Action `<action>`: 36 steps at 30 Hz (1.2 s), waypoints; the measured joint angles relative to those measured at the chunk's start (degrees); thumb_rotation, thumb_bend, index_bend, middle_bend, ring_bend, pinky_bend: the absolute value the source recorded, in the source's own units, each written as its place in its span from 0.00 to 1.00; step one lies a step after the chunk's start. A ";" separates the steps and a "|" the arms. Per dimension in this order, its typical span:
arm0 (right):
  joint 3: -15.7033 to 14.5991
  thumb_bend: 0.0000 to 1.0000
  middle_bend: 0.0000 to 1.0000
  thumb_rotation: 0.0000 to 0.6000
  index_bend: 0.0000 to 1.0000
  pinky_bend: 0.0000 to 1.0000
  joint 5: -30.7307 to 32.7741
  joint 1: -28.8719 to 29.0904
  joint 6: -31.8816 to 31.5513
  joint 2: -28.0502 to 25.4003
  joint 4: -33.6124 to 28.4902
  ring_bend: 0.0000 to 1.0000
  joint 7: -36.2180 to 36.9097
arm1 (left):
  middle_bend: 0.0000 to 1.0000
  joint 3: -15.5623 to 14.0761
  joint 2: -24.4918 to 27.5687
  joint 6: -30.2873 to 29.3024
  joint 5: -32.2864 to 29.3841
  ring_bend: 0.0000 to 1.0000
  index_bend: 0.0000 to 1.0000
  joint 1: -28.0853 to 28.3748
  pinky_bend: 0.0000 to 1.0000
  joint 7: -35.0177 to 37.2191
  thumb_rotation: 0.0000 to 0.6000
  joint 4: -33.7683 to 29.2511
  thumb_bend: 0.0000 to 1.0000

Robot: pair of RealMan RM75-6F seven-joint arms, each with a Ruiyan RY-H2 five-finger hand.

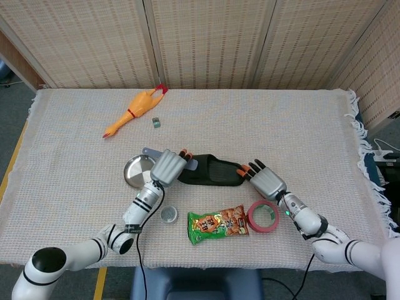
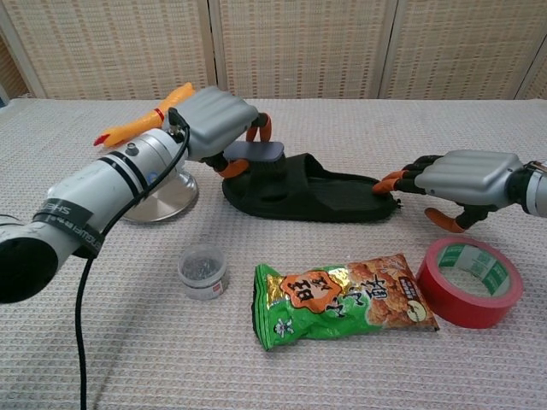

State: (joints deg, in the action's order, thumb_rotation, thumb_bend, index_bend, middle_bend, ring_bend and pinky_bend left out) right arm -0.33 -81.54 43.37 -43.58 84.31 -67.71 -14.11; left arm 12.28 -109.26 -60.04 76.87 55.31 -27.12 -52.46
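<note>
Two hands: both lie low over the cloth-covered surface (image 1: 300, 125), one at each end of a black slipper (image 1: 212, 172).
Left hand (image 2: 218, 124): it pinches a small grey flat piece (image 2: 254, 151) between thumb and fingers, holding it just above the toe end of the black slipper; in the head view the piece (image 1: 189, 164) pokes out past the orange fingertips (image 1: 184, 153).
Right hand (image 2: 457, 181): fingers stretched forward and a little apart, holding nothing; the orange fingertips (image 2: 391, 178) are at the heel end of the slipper, but whether they touch it cannot be told.
Black slipper: lies flat near the middle of the surface, lengthwise between the two hands, toe toward the left hand.
Steel dish (image 1: 139, 171): round, just beside the left hand on its outer side, partly hidden by the forearm in the chest view.
Small clear jar (image 2: 202, 271): stands upright in front of the left forearm, with dark bits inside.
Snack bag (image 2: 342, 296): green and orange, lies flat near the front edge, between the jar and the tape.
Red tape roll (image 2: 470, 280): lies flat just under and in front of the right hand, beside the snack bag.
Rubber chicken (image 1: 134, 111): yellow, lies far back on the left, well apart from the hands.
Small green block (image 1: 156, 123): just beside the chicken.
</note>
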 measured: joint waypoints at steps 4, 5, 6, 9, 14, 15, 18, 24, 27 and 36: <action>0.03 0.63 0.00 1.00 0.00 0.00 -1.28 -0.85 -3.29 -2.03 -2.32 0.00 0.49 | 0.80 -1.18 3.79 -1.84 0.28 0.89 0.68 -2.41 0.93 -2.89 1.00 -6.72 0.58; 0.10 0.57 0.00 1.00 0.00 0.00 -1.48 -1.05 -3.94 -2.71 -3.08 0.00 0.74 | 0.80 -1.52 4.75 -2.35 0.25 0.89 0.68 -3.21 0.93 -3.74 1.00 -8.09 0.58; 0.24 0.50 0.00 1.00 0.00 0.00 -1.64 -1.33 -4.75 -3.62 -4.14 0.00 1.15 | 0.80 -1.95 5.99 -2.97 0.10 0.89 0.68 -4.38 0.93 -4.81 1.00 -9.57 0.58; 0.92 0.41 0.00 1.00 0.00 0.00 -1.35 -2.17 -6.27 -5.82 -7.31 0.00 2.65 | 0.80 -3.53 8.38 -3.82 -0.34 0.89 0.69 -7.11 0.93 -6.33 1.00 -11.67 0.58; 2.96 0.40 0.00 1.00 0.00 0.00 0.13 -4.26 -10.62 -10.88 -14.71 0.00 4.75 | 0.80 -5.63 9.24 -3.76 -0.80 0.89 0.69 -9.32 0.93 -6.50 1.00 -9.68 0.58; 3.53 0.40 0.00 1.00 0.00 0.00 0.42 -4.90 -12.17 -12.39 -16.66 0.00 4.96 | 0.80 -5.86 9.17 -3.69 -1.00 0.89 0.69 -9.76 0.93 -6.59 1.00 -8.61 0.58; 5.05 0.40 0.00 1.00 0.00 0.00 1.02 -6.49 -16.07 -16.22 -21.07 0.00 4.98 | 0.80 -6.41 8.74 -3.14 -1.61 0.89 0.69 -10.90 0.93 -6.36 1.00 -6.06 0.57; 7.17 0.40 0.00 1.00 0.00 0.00 2.55 -8.27 -18.43 -20.32 -25.68 0.00 3.79 | 0.80 -6.74 7.46 -1.52 -1.99 0.89 0.68 -11.42 0.93 -6.78 1.00 -1.99 0.57; 7.09 0.40 0.00 1.00 0.00 0.00 2.67 -8.37 -17.97 -20.44 -25.88 0.00 3.28 | 0.79 -6.86 7.40 -0.62 -2.22 0.89 0.67 -11.62 0.92 -7.66 1.00 -1.58 0.57; 6.83 0.40 0.00 1.00 0.00 0.00 3.06 -8.03 -16.18 -19.57 -25.16 0.00 2.21 | 0.42 -6.30 7.59 1.80 -3.73 0.86 0.30 -11.88 0.90 -9.29 1.00 -1.29 0.51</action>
State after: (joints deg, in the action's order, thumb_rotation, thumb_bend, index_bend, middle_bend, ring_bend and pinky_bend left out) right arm 6.50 -78.49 35.34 -59.76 64.74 -92.87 -11.90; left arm 5.98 -101.67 -58.25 73.14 43.43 -36.41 -53.75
